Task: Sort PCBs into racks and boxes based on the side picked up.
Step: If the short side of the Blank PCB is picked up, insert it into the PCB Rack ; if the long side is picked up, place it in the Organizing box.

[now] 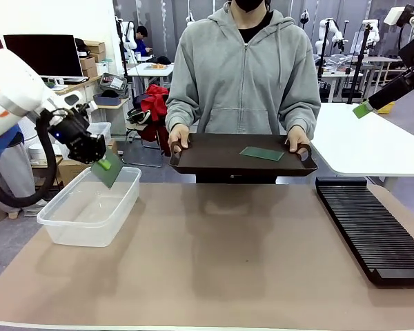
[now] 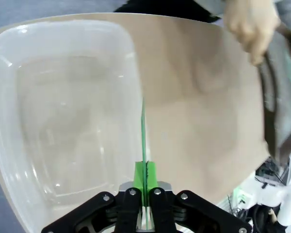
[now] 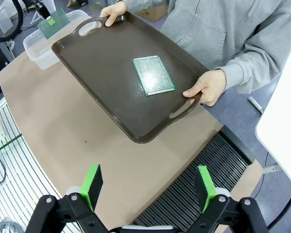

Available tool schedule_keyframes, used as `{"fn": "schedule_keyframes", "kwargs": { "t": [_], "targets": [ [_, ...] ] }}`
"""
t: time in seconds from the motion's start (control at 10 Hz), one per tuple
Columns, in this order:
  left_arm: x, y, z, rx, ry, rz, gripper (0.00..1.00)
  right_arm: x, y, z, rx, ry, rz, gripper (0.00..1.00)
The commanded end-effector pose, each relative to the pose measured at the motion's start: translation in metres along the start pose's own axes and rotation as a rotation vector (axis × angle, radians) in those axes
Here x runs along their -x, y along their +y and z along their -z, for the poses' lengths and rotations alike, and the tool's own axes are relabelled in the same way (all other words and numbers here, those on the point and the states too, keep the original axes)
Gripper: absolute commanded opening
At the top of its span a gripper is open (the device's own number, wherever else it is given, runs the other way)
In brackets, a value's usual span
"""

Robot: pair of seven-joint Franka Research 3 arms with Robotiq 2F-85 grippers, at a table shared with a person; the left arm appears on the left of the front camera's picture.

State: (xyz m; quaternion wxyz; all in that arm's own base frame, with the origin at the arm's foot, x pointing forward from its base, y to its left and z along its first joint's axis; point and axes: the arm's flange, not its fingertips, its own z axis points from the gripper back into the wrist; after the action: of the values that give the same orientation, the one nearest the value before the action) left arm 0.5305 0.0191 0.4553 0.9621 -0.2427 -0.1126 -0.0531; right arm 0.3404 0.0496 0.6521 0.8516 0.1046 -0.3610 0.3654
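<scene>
My left gripper (image 1: 103,164) is shut on a green PCB (image 1: 110,170) and holds it tilted just above the right rim of the clear box (image 1: 90,207). In the left wrist view that PCB (image 2: 143,141) runs edge-on between the green pads (image 2: 152,175), over the box's (image 2: 63,111) right wall. A second PCB (image 3: 153,74) lies flat on the dark brown tray (image 3: 106,63) that a person holds by both handles. My right gripper (image 3: 148,187) hangs open and high above the table, over the black slotted rack (image 3: 203,174). The rack (image 1: 372,224) lies at the table's right side.
The person stands at the far edge with the tray (image 1: 214,158) held level above the table. A white table (image 1: 366,141) stands to the far right. The brown tabletop (image 1: 221,262) stretches between box and rack.
</scene>
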Motion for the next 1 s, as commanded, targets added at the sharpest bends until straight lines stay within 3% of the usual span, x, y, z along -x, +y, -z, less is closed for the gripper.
{"fn": "schedule_keyframes", "kwargs": {
  "t": [0.0, 0.6, 0.9],
  "targets": [
    [0.005, 0.011, 0.022, -0.065, -0.013, -0.038, 0.03, 0.001, 0.000, 0.001, -0.001, 0.001, 0.002, 1.00],
    [0.000, 0.052, 0.084, -0.090, 0.058, -0.015, 0.03, 0.001, 0.000, 0.001, -0.001, 0.001, 0.002, 1.00],
    [-0.002, 0.060, 0.092, -0.115, 0.096, -0.022, 0.03, 0.001, 0.000, 0.001, -0.001, 0.001, 0.002, 1.00]
  ]
}}
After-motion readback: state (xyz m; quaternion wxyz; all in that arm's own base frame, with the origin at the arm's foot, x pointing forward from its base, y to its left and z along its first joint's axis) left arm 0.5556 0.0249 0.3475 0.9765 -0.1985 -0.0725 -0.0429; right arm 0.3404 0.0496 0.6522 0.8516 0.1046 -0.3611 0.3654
